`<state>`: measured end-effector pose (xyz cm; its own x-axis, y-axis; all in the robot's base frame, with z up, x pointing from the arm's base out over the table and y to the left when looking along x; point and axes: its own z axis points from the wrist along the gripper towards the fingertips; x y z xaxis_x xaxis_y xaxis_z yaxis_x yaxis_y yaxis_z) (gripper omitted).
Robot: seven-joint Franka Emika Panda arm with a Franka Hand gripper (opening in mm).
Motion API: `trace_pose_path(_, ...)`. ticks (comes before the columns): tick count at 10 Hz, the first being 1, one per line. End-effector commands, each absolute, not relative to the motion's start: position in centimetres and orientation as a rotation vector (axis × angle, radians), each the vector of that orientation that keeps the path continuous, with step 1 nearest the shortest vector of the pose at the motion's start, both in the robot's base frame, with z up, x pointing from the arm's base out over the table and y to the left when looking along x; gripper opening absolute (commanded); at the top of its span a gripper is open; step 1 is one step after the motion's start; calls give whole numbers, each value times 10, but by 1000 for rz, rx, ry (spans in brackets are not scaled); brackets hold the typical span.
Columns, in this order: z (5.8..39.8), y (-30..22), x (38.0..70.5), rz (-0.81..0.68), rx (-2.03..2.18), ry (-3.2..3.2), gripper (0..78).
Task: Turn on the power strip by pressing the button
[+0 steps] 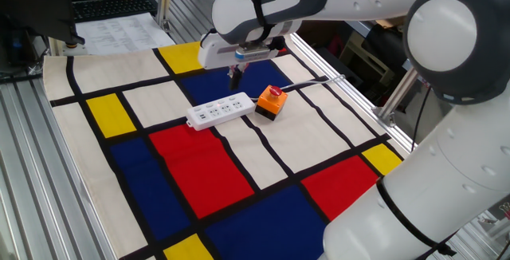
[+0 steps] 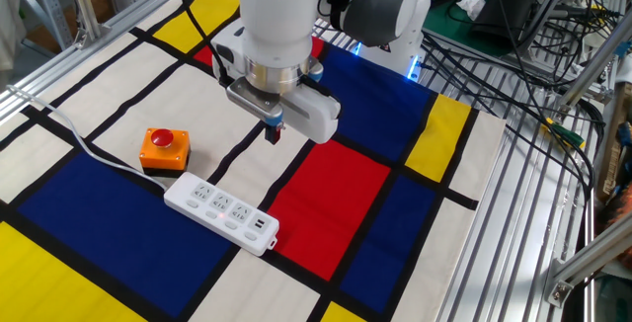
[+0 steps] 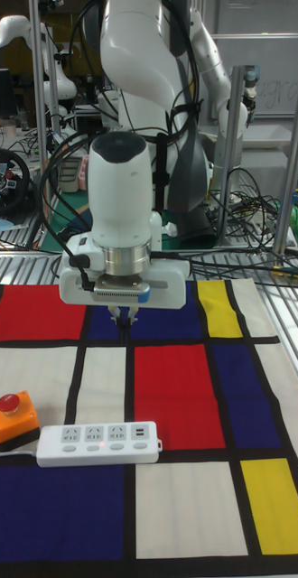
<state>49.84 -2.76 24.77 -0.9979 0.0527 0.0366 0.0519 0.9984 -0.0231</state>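
I see the power strip [image 2: 221,215] lying flat on the cloth beside the orange box [image 2: 164,150], light and likely to skid, so I'd press its button straight down; the gripper [image 2: 274,131] is shut.

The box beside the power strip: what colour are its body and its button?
The box has an orange top on a black base, with a red button; clearest in the other fixed view.

Robotics lab: aluminium frames [image 2: 538,179], cable tangles [image 2: 533,26].
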Motion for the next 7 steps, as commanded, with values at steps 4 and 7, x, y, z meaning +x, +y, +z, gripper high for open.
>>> trace_pose_path(4, 249, -29, 499, 55, -51, -3090, 0)
trace_pose_path(7, 281, -36, 490, 54, -55, -3071, 0)
